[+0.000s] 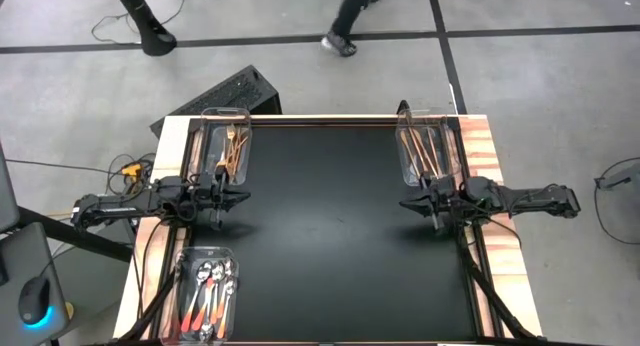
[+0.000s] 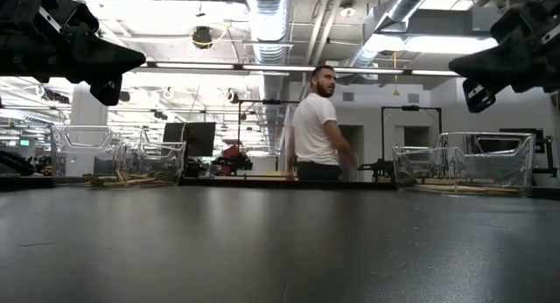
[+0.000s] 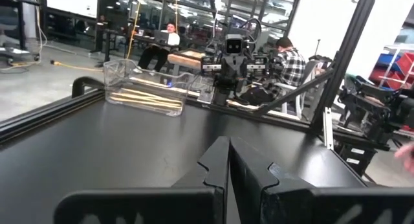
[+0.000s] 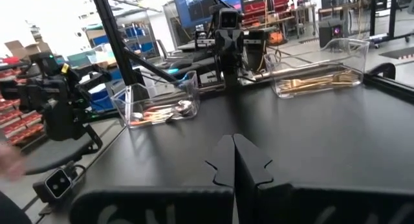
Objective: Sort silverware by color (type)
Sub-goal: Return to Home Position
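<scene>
The silverware lies sorted in three clear bins. Gold forks [image 1: 232, 146] fill the far left bin, copper knives [image 1: 425, 151] the far right bin, and silver spoons with red handles [image 1: 207, 294] the near left bin. My left gripper [image 1: 236, 197] hovers shut at the table's left edge, pointing level toward the middle, just near of the fork bin. My right gripper [image 1: 407, 202] hovers shut at the right edge, facing it, just near of the knife bin. Each wrist view shows its own fingers closed together [image 3: 228, 156] [image 4: 233, 153] with nothing between them.
The black mat [image 1: 330, 246] between the two grippers is bare. A person in a white shirt [image 2: 317, 128] walks beyond the far edge. A dark keyboard-like object [image 1: 225, 91] lies on the floor behind the far left corner.
</scene>
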